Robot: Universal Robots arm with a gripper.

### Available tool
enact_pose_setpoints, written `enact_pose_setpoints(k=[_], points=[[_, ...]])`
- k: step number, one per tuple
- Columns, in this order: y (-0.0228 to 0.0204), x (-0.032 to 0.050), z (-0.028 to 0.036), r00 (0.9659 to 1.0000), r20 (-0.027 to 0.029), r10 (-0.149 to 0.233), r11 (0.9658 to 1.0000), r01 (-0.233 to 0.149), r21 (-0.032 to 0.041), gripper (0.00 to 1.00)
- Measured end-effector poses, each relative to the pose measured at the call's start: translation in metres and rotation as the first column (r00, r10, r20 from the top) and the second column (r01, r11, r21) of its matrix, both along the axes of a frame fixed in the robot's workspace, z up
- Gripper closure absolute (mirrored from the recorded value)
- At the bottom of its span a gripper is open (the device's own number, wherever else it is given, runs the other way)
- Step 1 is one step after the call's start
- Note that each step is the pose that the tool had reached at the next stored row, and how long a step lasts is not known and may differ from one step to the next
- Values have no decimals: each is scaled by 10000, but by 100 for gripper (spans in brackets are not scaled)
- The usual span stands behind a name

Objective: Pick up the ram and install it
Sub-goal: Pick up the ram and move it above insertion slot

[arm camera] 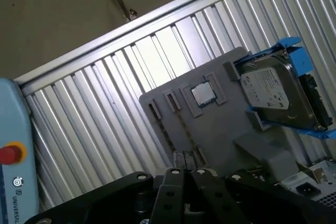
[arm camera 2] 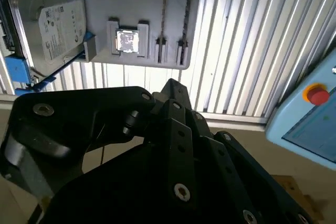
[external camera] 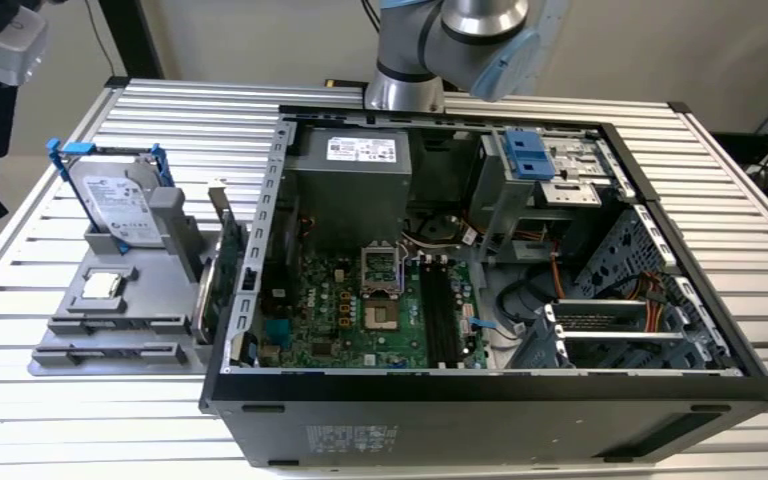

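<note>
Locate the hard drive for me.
In the exterior view the hard drive leans upright in the grey holder, to the exterior view's left of the open computer case, next to the small square chip.

The robot arm [external camera: 454,35] rises behind the open computer case [external camera: 491,387], the motherboard [external camera: 344,320] lying in front of it, and well off to the exterior view's left of it a grey holder [external camera: 144,325] on the slatted table [external camera: 738,190] carries an upright hard drive [external camera: 120,205].
</note>
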State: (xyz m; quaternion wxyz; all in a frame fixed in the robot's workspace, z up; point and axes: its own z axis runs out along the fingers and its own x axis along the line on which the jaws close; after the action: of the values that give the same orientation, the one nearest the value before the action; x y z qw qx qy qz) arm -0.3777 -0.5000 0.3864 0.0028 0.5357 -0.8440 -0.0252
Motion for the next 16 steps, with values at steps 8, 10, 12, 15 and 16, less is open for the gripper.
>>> enact_pose_setpoints(k=[8,10,12,15,16], points=[[0,1,-2,9927,145,1199,9927,-1198,-103,100],[0,0,-3,9879,147,1546,9879,-1545,-104,100],[0,0,-5,9815,164,1906,9816,-1904,-108,100],[0,0,-7,9695,196,2444,9697,-2442,-115,100],[0,0,-8,9649,204,2618,9651,-2616,-118,100]])
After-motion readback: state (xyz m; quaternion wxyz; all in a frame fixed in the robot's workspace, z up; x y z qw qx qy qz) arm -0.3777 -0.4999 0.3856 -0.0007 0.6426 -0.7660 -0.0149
